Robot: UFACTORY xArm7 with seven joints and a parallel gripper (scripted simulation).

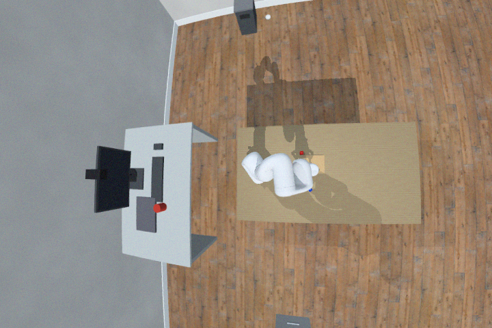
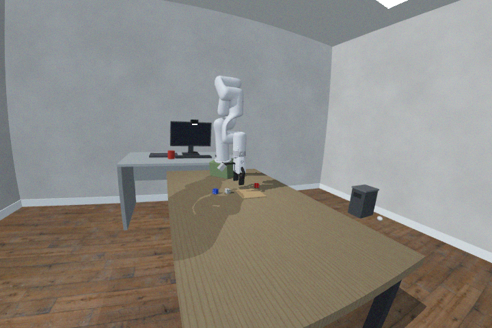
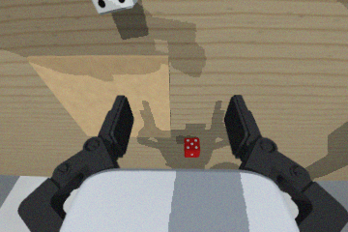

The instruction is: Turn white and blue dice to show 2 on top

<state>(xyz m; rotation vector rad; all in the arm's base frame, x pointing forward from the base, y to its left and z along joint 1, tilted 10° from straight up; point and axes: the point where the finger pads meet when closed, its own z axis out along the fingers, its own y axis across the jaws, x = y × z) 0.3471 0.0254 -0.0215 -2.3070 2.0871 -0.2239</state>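
Observation:
My gripper (image 2: 238, 180) (image 3: 178, 106) is open and empty, above the table beside the mat (image 1: 320, 162) (image 2: 253, 194) (image 3: 138, 92). The red die (image 1: 301, 153) (image 2: 256, 185) (image 3: 191, 147) lies on the table just off a corner of the mat, showing one pip on top and five on a side. In the wrist view it is far below the fingers, between them sideways. The white die (image 2: 227, 190) (image 3: 115, 5) is off the mat on the table, cut off in the wrist view and hidden by the arm in the top view. The blue die (image 1: 310, 189) (image 2: 215, 190) is farther off the mat, outside the wrist view; its top number is unreadable.
The arm (image 1: 285, 173) (image 2: 227, 112) stands on a green base (image 2: 220, 169) at the end of the wooden table (image 1: 370, 162) (image 2: 293, 239). A grey desk (image 1: 177, 170) with a monitor (image 1: 113, 180) (image 2: 190, 133) and a red cup (image 1: 160, 207) (image 2: 171, 154) stands beyond it.

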